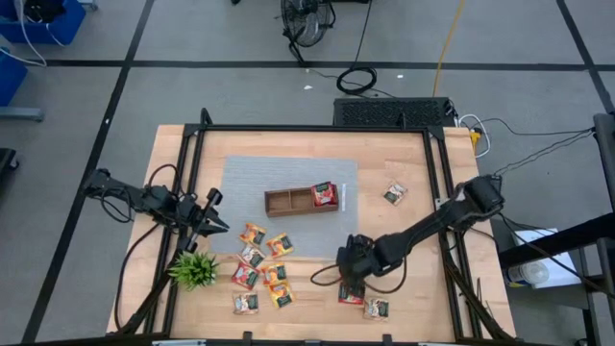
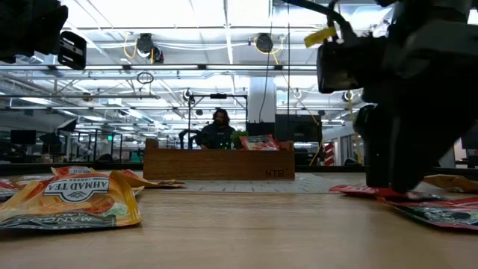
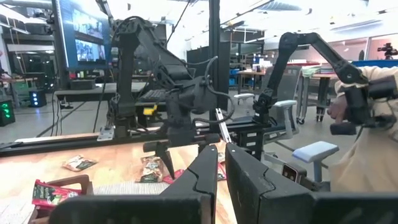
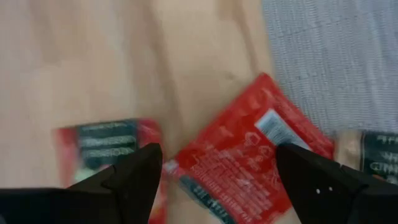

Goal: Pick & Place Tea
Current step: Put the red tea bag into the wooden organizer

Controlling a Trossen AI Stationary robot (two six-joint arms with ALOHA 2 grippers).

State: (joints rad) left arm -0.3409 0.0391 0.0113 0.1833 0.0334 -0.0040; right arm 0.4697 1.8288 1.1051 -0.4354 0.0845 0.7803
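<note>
High view, tray: the wooden tray (image 1: 291, 200) lies on a grey mat (image 1: 250, 178) mid-tabletop (image 1: 413, 288); its right compartment holds a red sachet (image 1: 324, 194), the other two look bare.
High view, loose tea: a cluster of sachets (image 1: 261, 267) lies on the near side of the tray beside a small green plant (image 1: 193, 268); one sachet (image 1: 395, 193) lies to the tray's right.
High view, right arm: it reaches in low from the right edge, its right tool (image 1: 352, 285) over a red sachet on the wood (image 1: 352, 293) nearer than the tray, with another sachet (image 1: 376, 308) just beside.
High view, left arm: it waits left of the tray, the left tool (image 1: 213, 215) raised.
Low view: an orange sachet (image 2: 71, 198) lies nearest; the tray stands beyond, red tea showing over its rim.
Left wrist view: the left tool's fingers (image 3: 252, 180) stand almost together, gripping nothing.
Right wrist view: the right tool's fingers (image 4: 134, 174) are spread wide on either side of the red sachet, not clasping it.
</note>
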